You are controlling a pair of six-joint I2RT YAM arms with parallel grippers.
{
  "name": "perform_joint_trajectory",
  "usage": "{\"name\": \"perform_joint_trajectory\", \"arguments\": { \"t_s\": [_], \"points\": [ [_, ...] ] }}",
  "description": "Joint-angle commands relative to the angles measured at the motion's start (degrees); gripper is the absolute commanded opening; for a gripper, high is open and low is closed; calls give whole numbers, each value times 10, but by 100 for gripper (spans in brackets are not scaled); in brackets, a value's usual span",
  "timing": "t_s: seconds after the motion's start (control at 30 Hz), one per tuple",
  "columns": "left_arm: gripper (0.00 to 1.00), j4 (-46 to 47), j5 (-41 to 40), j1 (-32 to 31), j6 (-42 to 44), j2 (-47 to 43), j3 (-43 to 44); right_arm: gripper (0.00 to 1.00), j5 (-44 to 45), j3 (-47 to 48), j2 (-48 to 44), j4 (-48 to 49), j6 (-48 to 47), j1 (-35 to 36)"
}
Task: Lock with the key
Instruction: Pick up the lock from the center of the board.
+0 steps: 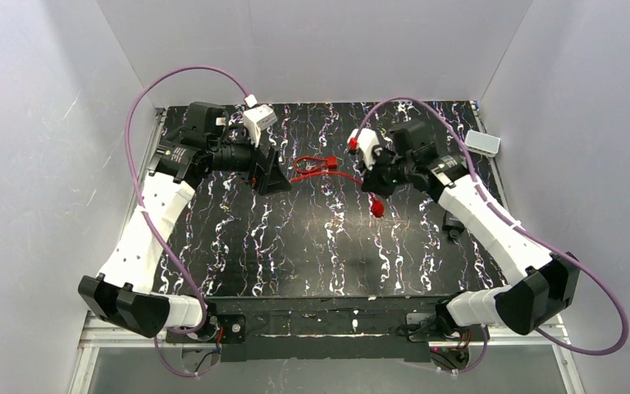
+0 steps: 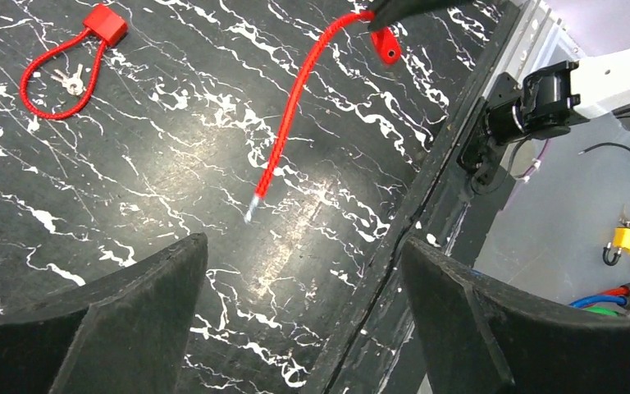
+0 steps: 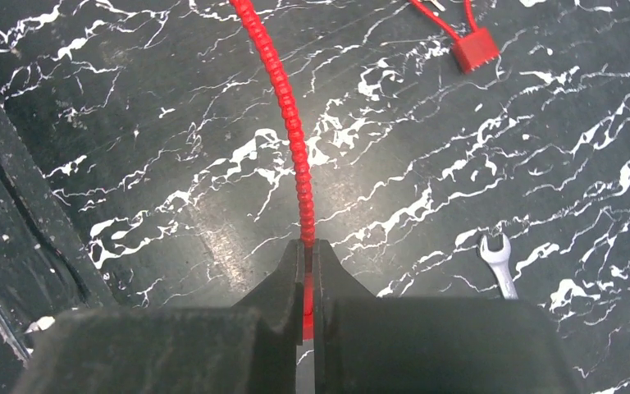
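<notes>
Cable lock (image 3: 289, 123): red beaded cable, unlocked, held up over the far middle of the table; every place below is read from it.
Table (image 1: 295, 263): black with white veining, lying under the cable lock.
Left gripper (image 2: 302, 242): jaws spread wide with nothing between them, hovering just past the cable lock's free end and facing it.
Right gripper (image 3: 308, 250): pressed together on the cable lock, pinching the cable near its body end.
Second lock (image 2: 105, 23): closed red loop flat on the table, just beyond the cable lock's far side, not touching it.
Lock body (image 2: 385, 45): red block at the cable lock's held end, dangling just beneath the right gripper.
Wrench (image 3: 499, 263): small and silver, flat on the table beside the cable lock's held end, on the second lock's side, apart from it.
Keys (image 2: 70, 80): silver, lying inside the second lock's loop, near the cable lock but clear of it.
Cable tip (image 2: 252, 212): bare metal free end of the cable lock, low over the table; whether it touches, I cannot tell.
Step in hand: early, by my judgement. One arm presents the cable lock and the other is poised at its free end; nothing is inserted and no key is held.
Next move: likely the left gripper closes just behind the cable tip to steer it into the lock body. That body hangs loose and wants steadying. After that the keys must be fetched and turned.
</notes>
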Motion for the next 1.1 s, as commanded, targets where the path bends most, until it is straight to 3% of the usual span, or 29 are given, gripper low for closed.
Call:
{"name": "perform_joint_trajectory", "arguments": {
  "t_s": [0.0,0.2,0.47,0.7,1.0,1.07],
  "points": [
    [83,-43,-18,-3,36,10,24,1,51,-4,-32,35,-26,48],
    [68,-56,7,-19,51,40,25,1,80,-2,-39,34,-34,106],
    [67,-58,53,-56,60,59,16,1,92,3,-33,31,-33,142],
    [58,-45,46,-90,42,90,10,1,46,18,-30,35,-10,154],
    [44,-2,132,-95,-25,128,16,1,15,25,-40,45,4,166],
    [33,0,137,-96,-32,133,15,1,9,28,-41,47,11,166]
  ]
}}
